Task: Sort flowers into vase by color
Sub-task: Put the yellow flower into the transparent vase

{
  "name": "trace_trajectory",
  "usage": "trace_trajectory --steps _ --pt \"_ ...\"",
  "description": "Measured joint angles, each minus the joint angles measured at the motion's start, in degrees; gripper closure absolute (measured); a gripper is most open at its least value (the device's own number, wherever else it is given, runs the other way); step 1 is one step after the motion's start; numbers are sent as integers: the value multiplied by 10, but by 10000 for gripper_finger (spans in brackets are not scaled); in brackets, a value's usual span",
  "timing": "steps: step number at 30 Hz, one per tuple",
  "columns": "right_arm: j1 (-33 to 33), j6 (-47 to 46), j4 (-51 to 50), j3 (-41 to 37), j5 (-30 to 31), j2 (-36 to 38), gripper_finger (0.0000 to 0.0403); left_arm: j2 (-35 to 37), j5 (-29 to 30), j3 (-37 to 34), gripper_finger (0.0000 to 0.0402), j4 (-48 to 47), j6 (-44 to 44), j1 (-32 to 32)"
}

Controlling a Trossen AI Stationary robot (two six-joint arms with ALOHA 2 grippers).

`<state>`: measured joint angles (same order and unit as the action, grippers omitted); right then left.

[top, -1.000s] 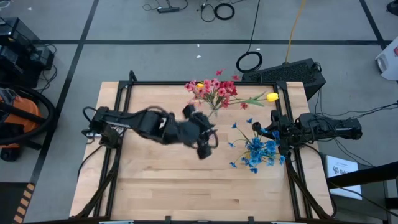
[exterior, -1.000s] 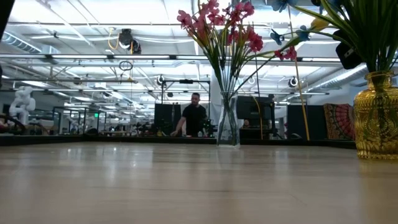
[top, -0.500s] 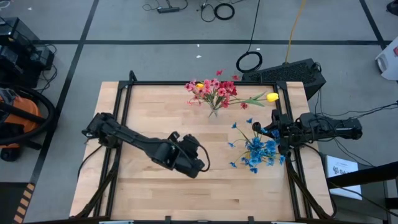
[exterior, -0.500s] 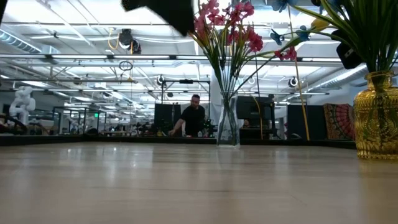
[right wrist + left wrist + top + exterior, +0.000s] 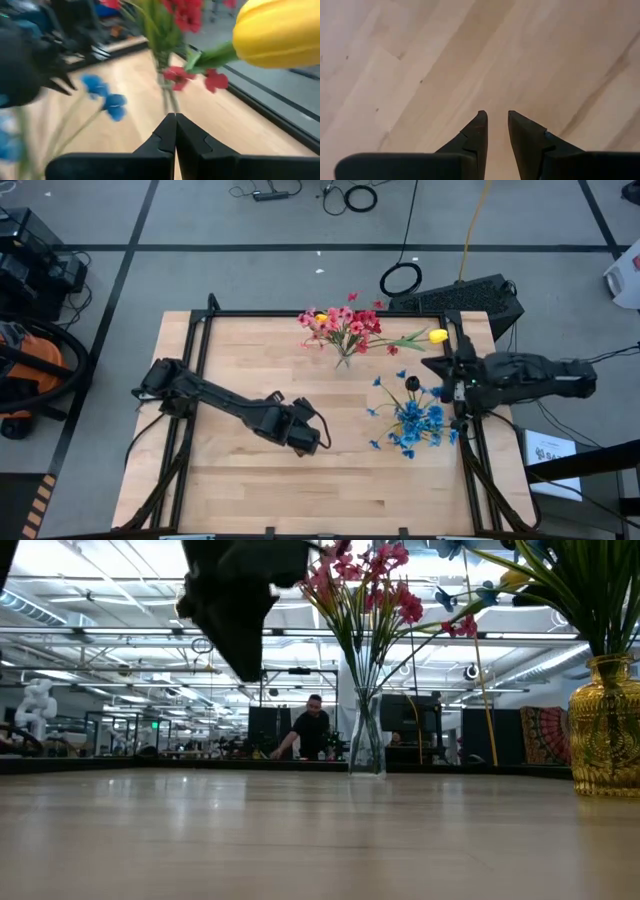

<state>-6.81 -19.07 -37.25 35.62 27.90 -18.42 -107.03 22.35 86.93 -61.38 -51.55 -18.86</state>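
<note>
Pink and red flowers (image 5: 345, 328) stand with their stems in a clear glass vase (image 5: 367, 735) at the table's far middle. A yellow bud (image 5: 437, 335) leans out of that vase toward the right and shows large in the right wrist view (image 5: 280, 32). Blue flowers (image 5: 412, 423) and a dark bud (image 5: 412, 383) stand in a gold vase (image 5: 605, 725) at the right. My left gripper (image 5: 308, 438) hangs over bare wood at mid-table, fingers slightly parted and empty (image 5: 497, 116). My right gripper (image 5: 430, 367) is shut and empty (image 5: 175, 116) between the yellow bud and the blue flowers.
Bare wooden table (image 5: 230, 480) lies to the left and near side of the vases. A black frame rail (image 5: 320, 313) runs along the table's far edge. A person (image 5: 312, 730) stands far behind the table in the room.
My left gripper has swung from beside the clear vase toward the table's near edge and come down, so it now shows in the low view. My right gripper has shifted a little toward the far edge, nearer the yellow bud. The flowers and vases have stayed put.
</note>
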Motion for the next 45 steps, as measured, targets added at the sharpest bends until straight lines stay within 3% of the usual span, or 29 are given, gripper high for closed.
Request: trace_trajectory --steps 5,8,15,22,26,30,36,40,45 --pt "8 -84 -84 49 68 -88 403 19 -25 -61 318 76 66 14" --pt "16 -133 -143 76 73 -107 403 53 -32 -129 318 178 91 22" --pt "20 -199 -199 84 74 -61 403 190 -29 -338 318 405 105 32" --pt "20 -180 -137 84 167 -28 403 318 -2 -512 318 631 99 34" --pt "24 -116 -49 84 204 -46 403 349 3 -538 318 651 95 40" --pt "32 -58 34 84 203 -77 403 353 2 -538 318 654 106 47" --pt "44 -3 134 83 180 -135 403 353 -4 -538 318 653 120 47" --pt "61 56 219 83 134 -186 403 353 -12 -538 318 652 132 48" --pt "89 51 234 83 105 -248 403 353 -26 -538 318 650 144 55"
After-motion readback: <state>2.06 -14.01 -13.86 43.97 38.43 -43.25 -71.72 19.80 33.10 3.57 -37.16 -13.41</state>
